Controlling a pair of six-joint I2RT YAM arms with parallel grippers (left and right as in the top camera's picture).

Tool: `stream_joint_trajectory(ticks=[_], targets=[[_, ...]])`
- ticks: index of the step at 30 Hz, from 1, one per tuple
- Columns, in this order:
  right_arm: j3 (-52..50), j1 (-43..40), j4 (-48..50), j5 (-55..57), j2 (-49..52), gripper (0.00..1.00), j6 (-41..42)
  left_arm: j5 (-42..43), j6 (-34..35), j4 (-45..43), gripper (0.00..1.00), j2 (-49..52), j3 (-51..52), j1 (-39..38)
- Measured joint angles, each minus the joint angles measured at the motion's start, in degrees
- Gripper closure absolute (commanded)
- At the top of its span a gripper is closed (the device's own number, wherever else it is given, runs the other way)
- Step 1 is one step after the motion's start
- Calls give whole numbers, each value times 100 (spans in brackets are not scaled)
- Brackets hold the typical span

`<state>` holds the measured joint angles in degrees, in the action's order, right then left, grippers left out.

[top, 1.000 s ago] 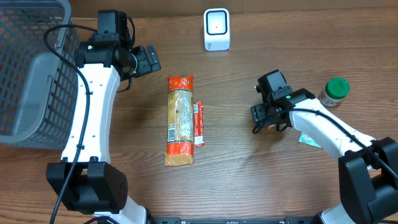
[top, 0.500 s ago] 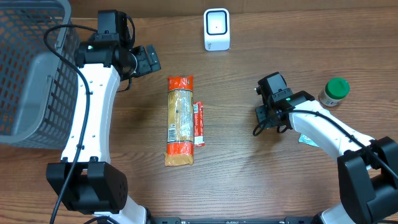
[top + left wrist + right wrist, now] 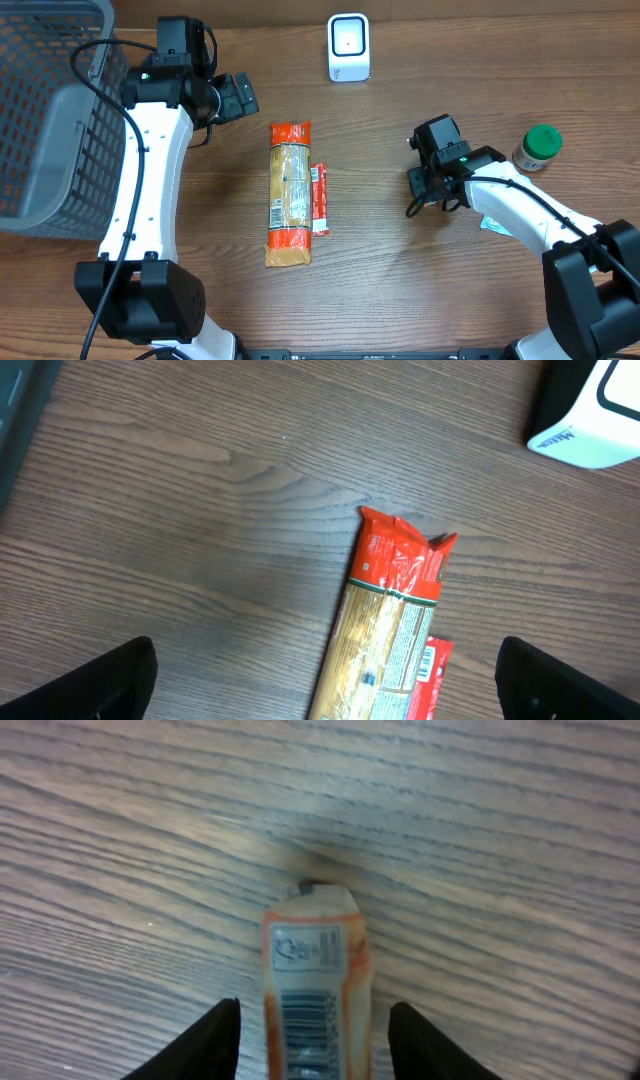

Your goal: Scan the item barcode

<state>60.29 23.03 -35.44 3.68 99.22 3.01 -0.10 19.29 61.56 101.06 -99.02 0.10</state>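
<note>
In the right wrist view a narrow orange-and-white item [image 3: 312,960] with a barcode on its upper face points away from the camera over the wood table. My right gripper [image 3: 313,1042] is open and straddles it, with a gap between the item and each finger. In the overhead view the right gripper [image 3: 425,186] covers this item. The white scanner [image 3: 348,47] stands at the back centre. My left gripper [image 3: 238,96] hangs wide open and empty above the table, to the left of the scanner [image 3: 595,415].
A long pasta packet [image 3: 290,195] lies in the middle with a small red packet [image 3: 319,198] against its right side. A green-capped bottle [image 3: 538,147] stands at the right. A grey wire basket [image 3: 50,110] fills the left. A pale packet [image 3: 495,224] lies under the right arm.
The right gripper has shifted slightly to the right and then a little back; its jaws have changed width a little. The left arm and the packets have not moved.
</note>
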Motion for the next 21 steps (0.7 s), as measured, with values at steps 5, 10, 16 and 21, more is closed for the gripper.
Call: stream_joint_trajectory(ticks=[5, 10, 16, 21], targets=[[0, -2, 160, -389, 0, 49, 9, 0, 0, 0, 0, 0, 0, 0], [0, -2, 240, -470, 0, 40, 138, 0, 0, 0, 0, 0, 0, 0], [219, -2, 50, -358, -17, 39, 284, -2, 0, 0, 0, 0, 0, 0], [577, 9, -146, -503, -378, 18, 640, -2, 0, 0, 1, 0, 0, 0]])
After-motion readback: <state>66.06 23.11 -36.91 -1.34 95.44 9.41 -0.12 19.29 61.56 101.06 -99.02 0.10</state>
